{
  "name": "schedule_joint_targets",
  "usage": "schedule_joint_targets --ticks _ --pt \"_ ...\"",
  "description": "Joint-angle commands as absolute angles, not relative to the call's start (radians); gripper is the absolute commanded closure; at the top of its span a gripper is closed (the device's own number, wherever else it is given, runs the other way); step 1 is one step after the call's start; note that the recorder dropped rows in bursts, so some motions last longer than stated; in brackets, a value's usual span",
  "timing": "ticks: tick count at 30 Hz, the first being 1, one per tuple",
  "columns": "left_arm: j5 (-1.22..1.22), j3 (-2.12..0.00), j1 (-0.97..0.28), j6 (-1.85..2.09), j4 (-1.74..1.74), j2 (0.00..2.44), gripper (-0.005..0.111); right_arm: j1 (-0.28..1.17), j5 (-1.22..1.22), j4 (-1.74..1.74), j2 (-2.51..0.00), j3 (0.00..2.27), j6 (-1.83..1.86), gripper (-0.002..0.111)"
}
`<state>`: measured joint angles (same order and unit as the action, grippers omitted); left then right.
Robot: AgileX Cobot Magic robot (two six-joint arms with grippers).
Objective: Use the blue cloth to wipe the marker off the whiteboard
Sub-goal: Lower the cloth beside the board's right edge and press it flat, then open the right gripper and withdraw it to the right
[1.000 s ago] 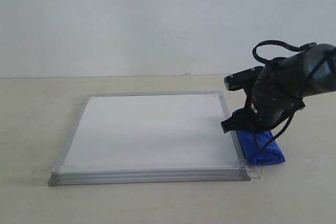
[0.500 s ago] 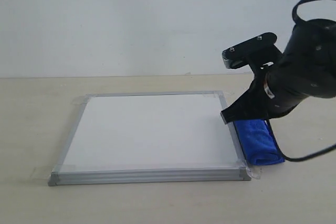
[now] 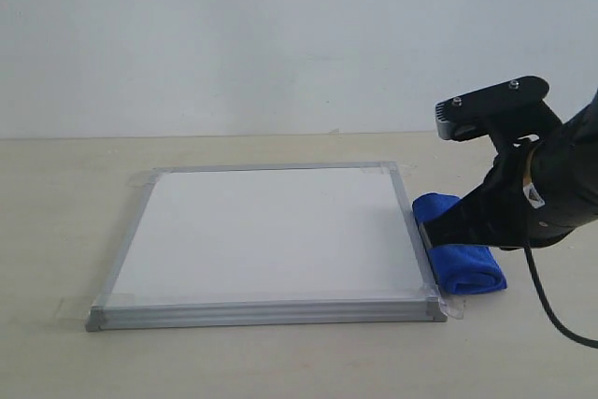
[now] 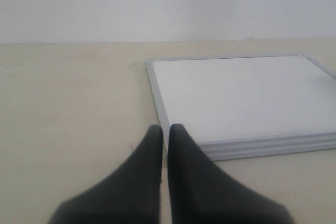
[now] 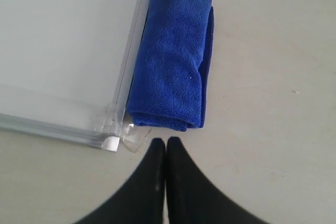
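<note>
The whiteboard (image 3: 271, 231) lies flat on the table, its white face bare; no red marker line shows on it in any view. The blue cloth (image 3: 467, 270) lies rolled on the table, tight against the board's right frame. My right gripper (image 3: 432, 234) hovers over the cloth, shut and empty. In the right wrist view its tips (image 5: 166, 141) sit just short of the cloth's near end (image 5: 173, 61), apart from it. My left gripper (image 4: 165, 128) is shut with nothing in it, near a corner of the whiteboard (image 4: 247, 95). The left arm is outside the exterior view.
The board's silver frame (image 5: 128, 61) and a clear tape tab (image 5: 134, 132) lie next to the cloth's end. A beige table (image 3: 56, 231) stretches around the board, with a white wall (image 3: 280, 35) behind it. A black cable (image 3: 551, 310) trails from the right arm.
My right arm has swung rightward, off the board's right edge and out over the cloth, uncovering the cloth's far end. The cloth and the board have stayed put.
</note>
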<state>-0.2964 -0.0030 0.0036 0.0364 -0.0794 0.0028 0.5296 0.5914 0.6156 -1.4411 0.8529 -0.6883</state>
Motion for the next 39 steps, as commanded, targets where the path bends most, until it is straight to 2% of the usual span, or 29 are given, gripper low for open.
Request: schedule_joint_targets --ticks 1,18,29,35,39 --pt "-0.288 0.0 0.0 0.039 -0.085 0.0 0.103 0.533 0.582 0.612 -1.431 0.849 -0.69 0.108" --pt "-0.288 0.0 0.0 0.039 -0.085 0.0 0.103 0.533 0.61 0.638 -1.419 0.849 -0.676 0.108" --pt "-0.288 0.0 0.0 0.039 -0.085 0.0 0.103 0.527 0.614 0.615 -1.19 0.849 -0.734 0.108" --pt "-0.288 0.0 0.0 0.039 -0.085 0.0 0.103 0.382 0.253 0.62 -0.9 0.607 -0.752 0.108" --pt "-0.288 0.0 0.0 0.039 -0.085 0.0 0.103 0.243 0.135 0.653 -0.627 0.373 -0.749 0.108"
